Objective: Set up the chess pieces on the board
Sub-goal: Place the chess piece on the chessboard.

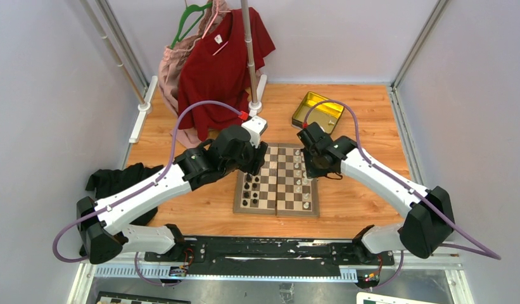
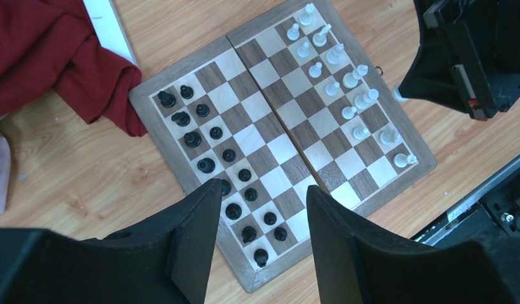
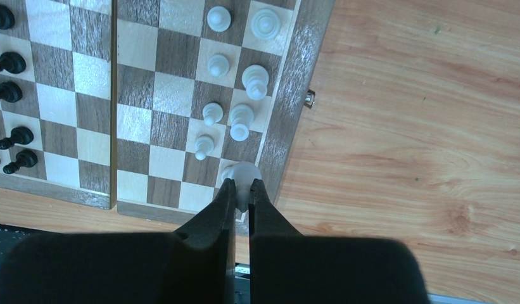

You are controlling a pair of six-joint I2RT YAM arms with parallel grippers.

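- The right claw (image 3: 242,185) is pinched tight on a white chess piece (image 3: 243,172) in the air above the board's white-side edge
- A skewed release could tip it onto the neighbouring white piece (image 3: 240,122) or off the board onto the tabletop (image 3: 403,126)
- The left claw (image 2: 263,189) hangs half open, holding nothing, over the board's black side
- The gold tin (image 1: 317,113) beyond the board's far corner shows no contents I can make out

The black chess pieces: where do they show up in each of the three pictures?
Top external: black pieces on the board's left two columns.
Left wrist: along the board's lower-left edge.
Right wrist: a few at the far left edge.
Shared landmark: the centre fold seam.
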